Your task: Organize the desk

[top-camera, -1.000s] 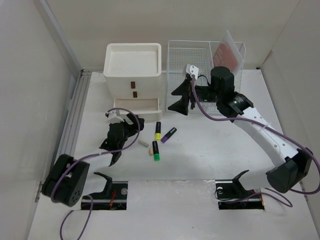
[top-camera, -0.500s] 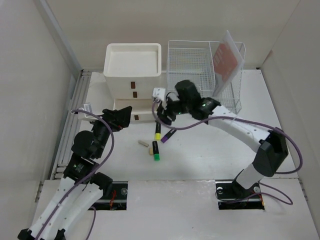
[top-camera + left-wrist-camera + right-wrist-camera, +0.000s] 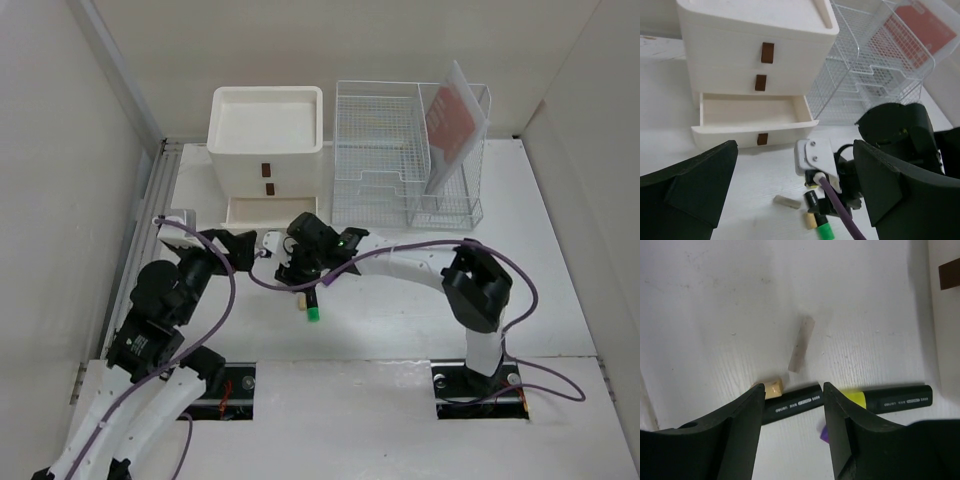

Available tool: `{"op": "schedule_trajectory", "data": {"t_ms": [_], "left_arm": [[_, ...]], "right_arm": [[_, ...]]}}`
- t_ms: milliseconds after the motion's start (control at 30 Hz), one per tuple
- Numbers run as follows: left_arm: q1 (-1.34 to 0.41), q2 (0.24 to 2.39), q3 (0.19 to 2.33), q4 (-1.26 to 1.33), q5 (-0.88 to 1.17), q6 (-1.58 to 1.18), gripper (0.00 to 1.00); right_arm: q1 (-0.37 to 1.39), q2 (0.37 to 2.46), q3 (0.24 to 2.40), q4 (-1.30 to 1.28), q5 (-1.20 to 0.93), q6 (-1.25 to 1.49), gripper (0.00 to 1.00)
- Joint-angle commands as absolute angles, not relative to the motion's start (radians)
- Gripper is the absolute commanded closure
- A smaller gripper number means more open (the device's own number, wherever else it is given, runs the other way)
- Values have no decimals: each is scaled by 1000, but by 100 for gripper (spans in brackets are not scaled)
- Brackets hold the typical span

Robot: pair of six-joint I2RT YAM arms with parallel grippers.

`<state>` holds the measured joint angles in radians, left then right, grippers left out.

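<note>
- Large flat matte white table (image 3: 400, 310): spreads in front of and to both sides of the cream 3-drawer plastic box (image 3: 235, 165). Clutter lies on it.
- Bottom drawer (image 3: 740, 111) of the box stands open, inside bare as far as seen. Upper 2 drawers shut.
- Loose in front of the box:
  - black marker with green cap (image 3: 313, 312)
  - black marker with yellow cap (image 3: 875, 398)
  - pale flat stick (image 3: 801, 343)
  - small tan block (image 3: 767, 388) just beside a black barrel
  - a purple sliver under the right tool, too little shown to name
- White wire-mesh rack (image 3: 375, 130) just beside the box, on its right in the top view. Red booklet (image 3: 452, 115) leans in the compartment farthest from the box. It seems filed.
- Right tool (image 3: 792, 390): close above the markers in front of the box. Fingers moderately apart, 1 either side of a black barrel, gripping nothing.
- Left tool (image 3: 795, 145): front-left of the box, spread wide, empty, facing the open drawer.
- Judgement: early stage. The drawer is ready and 0 loose items are stowed. The markers, stick and block remain, then the drawer needs closing.
</note>
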<state>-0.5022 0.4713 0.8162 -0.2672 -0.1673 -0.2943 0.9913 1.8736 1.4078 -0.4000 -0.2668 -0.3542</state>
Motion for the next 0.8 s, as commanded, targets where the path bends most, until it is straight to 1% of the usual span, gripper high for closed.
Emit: {"op": "schedule_trajectory", "data": {"t_ms": [0, 100, 133, 233, 300, 333, 367, 567, 767], "left_arm": [[-497, 363, 758, -239, -181, -213, 0], [-497, 272, 736, -223, -181, -213, 0], [-497, 253, 736, -210, -181, -213, 0], [-497, 201, 723, -199, -190, -213, 0], [-497, 190, 723, -199, -213, -213, 0], [-497, 190, 713, -199, -213, -213, 0], [-497, 190, 713, -199, -213, -213, 0], [-497, 190, 713, -209, -213, -213, 0], [-497, 179, 713, -209, -213, -213, 0]], "right_arm": [[1002, 1934, 1494, -351, -184, -281, 44], [1002, 1976, 1542, -362, -193, -258, 43], [1002, 1996, 1551, -362, -193, -258, 41], [1012, 2022, 1562, -348, -150, -249, 38], [1012, 2035, 1572, -348, -126, -249, 38], [1012, 2036, 1583, -348, -126, -249, 33], [1012, 2045, 1583, -348, -126, -249, 31], [1012, 2066, 1592, -359, -149, -230, 29], [1023, 2111, 1603, -359, -187, -195, 29]]}}
